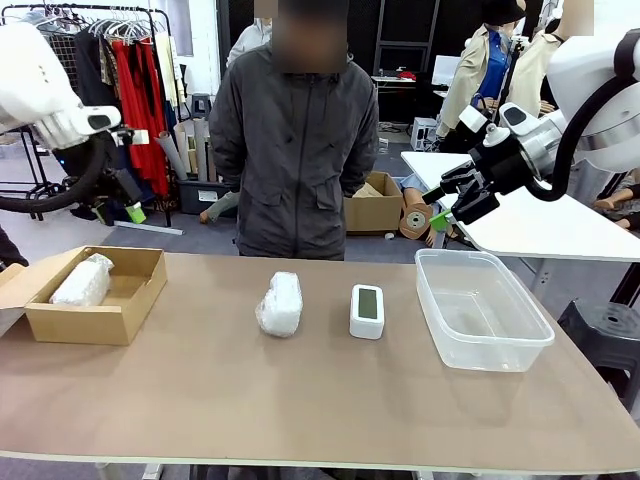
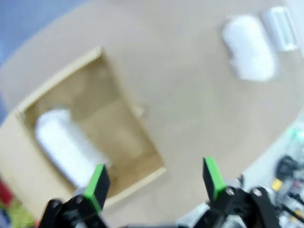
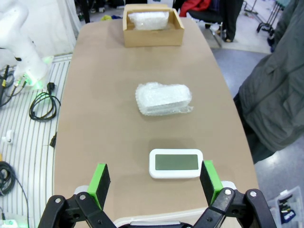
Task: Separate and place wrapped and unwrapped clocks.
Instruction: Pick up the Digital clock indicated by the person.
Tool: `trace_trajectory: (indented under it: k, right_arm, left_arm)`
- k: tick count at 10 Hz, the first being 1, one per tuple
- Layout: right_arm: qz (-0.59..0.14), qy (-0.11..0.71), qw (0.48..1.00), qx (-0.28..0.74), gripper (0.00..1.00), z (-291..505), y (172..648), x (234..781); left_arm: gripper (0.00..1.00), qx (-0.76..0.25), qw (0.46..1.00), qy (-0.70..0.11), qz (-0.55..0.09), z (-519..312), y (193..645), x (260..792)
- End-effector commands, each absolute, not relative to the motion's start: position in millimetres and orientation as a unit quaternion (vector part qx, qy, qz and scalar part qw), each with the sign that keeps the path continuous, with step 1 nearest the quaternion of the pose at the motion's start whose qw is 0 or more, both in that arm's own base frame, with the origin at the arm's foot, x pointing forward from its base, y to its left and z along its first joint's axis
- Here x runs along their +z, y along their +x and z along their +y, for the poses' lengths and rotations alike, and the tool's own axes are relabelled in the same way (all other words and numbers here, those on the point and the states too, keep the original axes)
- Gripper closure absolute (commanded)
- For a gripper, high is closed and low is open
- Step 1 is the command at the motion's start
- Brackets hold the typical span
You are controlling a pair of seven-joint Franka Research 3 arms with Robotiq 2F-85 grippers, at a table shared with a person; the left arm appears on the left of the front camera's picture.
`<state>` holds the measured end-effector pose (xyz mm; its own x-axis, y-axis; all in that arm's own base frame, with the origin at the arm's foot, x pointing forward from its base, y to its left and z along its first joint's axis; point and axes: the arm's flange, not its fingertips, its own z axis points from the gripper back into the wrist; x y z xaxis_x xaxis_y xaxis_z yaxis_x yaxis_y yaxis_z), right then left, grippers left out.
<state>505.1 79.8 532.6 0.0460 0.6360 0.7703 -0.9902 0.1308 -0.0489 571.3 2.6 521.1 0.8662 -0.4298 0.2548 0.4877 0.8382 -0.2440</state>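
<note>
One wrapped clock [image 1: 83,282] lies inside the cardboard box [image 1: 130,308] at the table's left; the left wrist view shows this bundle [image 2: 66,145] in the box [image 2: 128,137], blurred. A second wrapped clock [image 1: 280,303] rests on the table's middle, also in the wrist views [image 3: 164,99] [image 2: 249,47]. Right of it stands the bare white clock [image 1: 367,311] with its grey-green screen [image 3: 176,163]. My left gripper [image 1: 128,200] hangs open high above the left side, its fingers [image 2: 97,183] wide apart. My right gripper [image 1: 455,195] is open, raised above the table's right.
A clear plastic tub [image 1: 480,305] sits at the table's right. A person in a dark jacket [image 1: 295,150] stands at the far edge, behind the middle. A white table [image 1: 540,225] stands behind on the right. Bare tabletop lies in front.
</note>
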Motion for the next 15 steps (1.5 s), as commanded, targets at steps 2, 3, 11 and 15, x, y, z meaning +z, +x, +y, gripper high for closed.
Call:
trace_trajectory:
  k: [2,3,11,15]
  right_arm:
    - [-0.338,0.264,0.671,0.605,0.0,80,505,535]
    - [-0.338,0.264,0.671,0.605,0.0,80,505,535]
    - [-0.338,0.264,0.671,0.605,0.0,80,505,535]
    - [-0.338,0.264,0.671,0.605,0.0,80,505,535]
  left_arm:
    - [0.0,-0.366,0.882,-0.263,-0.14,23,565,548]
    - [0.0,-0.4,0.856,-0.28,-0.171,21,560,559]
    - [0.0,-0.634,0.657,-0.213,-0.347,1,523,594]
    - [0.0,-0.62,0.675,-0.243,-0.316,1,518,599]
